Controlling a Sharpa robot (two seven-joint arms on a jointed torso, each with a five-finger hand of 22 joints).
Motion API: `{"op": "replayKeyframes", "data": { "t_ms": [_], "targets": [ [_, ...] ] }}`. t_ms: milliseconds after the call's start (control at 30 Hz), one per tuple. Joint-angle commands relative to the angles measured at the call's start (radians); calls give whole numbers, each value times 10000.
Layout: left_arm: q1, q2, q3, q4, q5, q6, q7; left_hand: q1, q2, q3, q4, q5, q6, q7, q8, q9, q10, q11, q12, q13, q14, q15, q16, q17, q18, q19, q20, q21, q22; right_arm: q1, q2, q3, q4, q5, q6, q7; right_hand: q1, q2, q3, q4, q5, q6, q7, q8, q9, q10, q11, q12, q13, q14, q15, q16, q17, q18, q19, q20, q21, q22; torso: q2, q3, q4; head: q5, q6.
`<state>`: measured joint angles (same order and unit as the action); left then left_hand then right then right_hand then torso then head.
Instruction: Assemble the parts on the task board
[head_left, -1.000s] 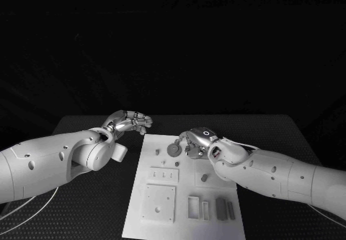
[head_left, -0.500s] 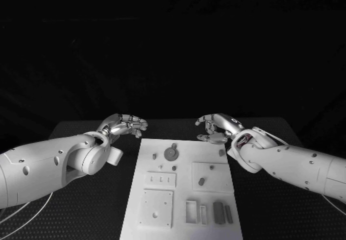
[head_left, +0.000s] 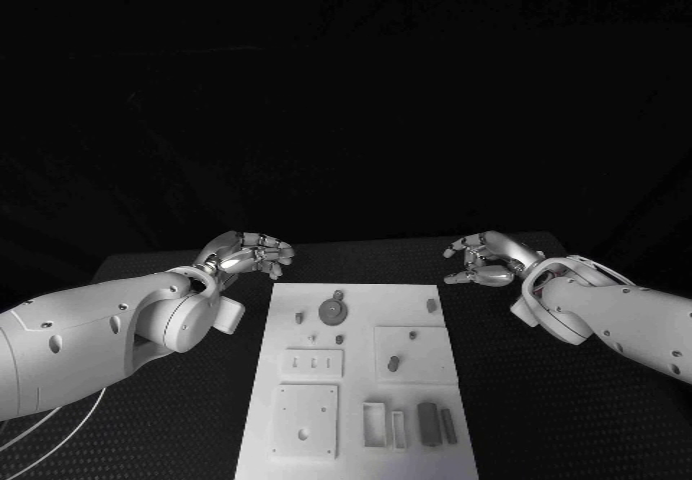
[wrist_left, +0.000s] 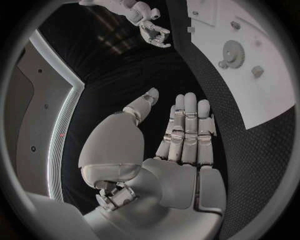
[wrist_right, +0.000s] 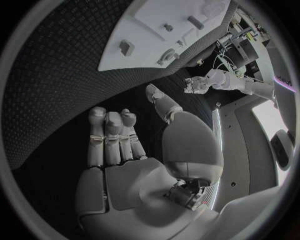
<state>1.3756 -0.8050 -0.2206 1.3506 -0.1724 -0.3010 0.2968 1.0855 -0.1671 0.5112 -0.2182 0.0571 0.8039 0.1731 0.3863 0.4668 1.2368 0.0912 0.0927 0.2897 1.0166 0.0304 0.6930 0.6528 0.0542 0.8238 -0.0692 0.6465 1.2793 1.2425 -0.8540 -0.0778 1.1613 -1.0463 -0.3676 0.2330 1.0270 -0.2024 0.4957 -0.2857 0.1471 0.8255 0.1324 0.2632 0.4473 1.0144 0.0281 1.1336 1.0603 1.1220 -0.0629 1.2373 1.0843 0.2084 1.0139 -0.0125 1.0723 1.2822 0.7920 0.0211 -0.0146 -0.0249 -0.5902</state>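
1. step in hand: both hands are standing off the white rectangular task board (head_left: 361, 380), which is lying in the middle of the black textured table (head_left: 548, 400); this appears to be a pause between placements.
2. parts: a small grey round gear (head_left: 335, 311) is sitting near the board's far end, with small grey pegs beside it and grey bars (head_left: 433, 422) resting near the close end.
3. left hand (head_left: 248, 252) is hovering off the board's far left corner, fingers released and straight in the wrist view, grasping nothing.
4. right hand (head_left: 483, 258) is hovering off the far right corner, fingers loosely extended, holding nothing.
5. next move, in my judgement: choosing a loose part and reaching inward over the board for a precise pinch.
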Motion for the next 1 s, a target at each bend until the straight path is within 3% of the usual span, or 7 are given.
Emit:
{"op": "replayKeyframes", "data": {
  "t_ms": [33, 300, 400, 633, 1000],
  "targets": [
    [-18, 19, 8, -9, -15, 253, 168, -65, -55, 0, -62, -41, 51, 17, -59, 23, -39, 52, -60, 8, -75, -1, 27, -18, 87, -100, 4, 38, -12, -127, -26, 0, -89, 304, 765, 224, 126, 13, -146, -1, 9, 133, 132, -43, -18, -1113, 84, -47, -14, -18, -71, -53, -15, 534, -78, 38, -19, -19, -23, 107, -49, -12, -33],
    [-53, 59, 10, -34, -15, 287, 186, -61, -49, -7, -86, -41, 32, 28, -92, 42, -125, 91, -125, 5, -85, 5, 24, -26, 88, -112, 9, 43, -19, -572, 367, 0, -762, 0, 628, 145, 365, 51, -320, -14, 114, 86, 106, -34, -25, -1152, 56, -48, -35, -64, -94, -59, -23, 534, -124, 65, -46, -28, -15, 225, -127, 11, -91],
    [-54, 38, 10, 0, -15, 274, 182, -62, -46, -8, -91, -41, 22, 29, -104, 46, -147, 99, -142, 5, -87, 7, 22, -29, 88, -116, 11, 44, -21, -723, 588, 0, -1046, -93, 535, 95, 442, 69, -340, -10, 164, 80, 103, -29, -27, -1160, 56, -46, -40, -74, -94, -61, -26, 534, -133, 74, -51, -29, -9, 247, -128, 2, -93],
    [-54, 33, 10, 26, -16, 268, 174, -57, -50, -9, -99, -40, 17, 29, -112, 51, -163, 103, -155, 5, -90, 8, 21, -31, 88, -119, 12, 45, -22, -997, 931, 2, -1403, -159, 387, 143, 730, 156, -352, -4, -197, 111, 63, 13, -32, -1146, 23, -25, -62, -75, -122, -48, -35, 534, -123, 93, -58, -43, 3, 239, -111, 1, -203],
    [-53, -16, 12, 91, -19, 257, 152, -55, -48, -7, -102, -40, 12, 32, -121, 57, -174, 107, -165, 8, -90, 9, 21, -33, 88, -121, 14, 48, -24, -1127, 1217, 2, -1433, -138, 334, 206, 860, 300, -231, 48, -388, 179, 16, 61, -39, -1130, -18, -12, -80, -68, -156, -32, -41, 534, -110, 117, -61, -52, -5, 214, -103, 29, -297]
  ]
}}
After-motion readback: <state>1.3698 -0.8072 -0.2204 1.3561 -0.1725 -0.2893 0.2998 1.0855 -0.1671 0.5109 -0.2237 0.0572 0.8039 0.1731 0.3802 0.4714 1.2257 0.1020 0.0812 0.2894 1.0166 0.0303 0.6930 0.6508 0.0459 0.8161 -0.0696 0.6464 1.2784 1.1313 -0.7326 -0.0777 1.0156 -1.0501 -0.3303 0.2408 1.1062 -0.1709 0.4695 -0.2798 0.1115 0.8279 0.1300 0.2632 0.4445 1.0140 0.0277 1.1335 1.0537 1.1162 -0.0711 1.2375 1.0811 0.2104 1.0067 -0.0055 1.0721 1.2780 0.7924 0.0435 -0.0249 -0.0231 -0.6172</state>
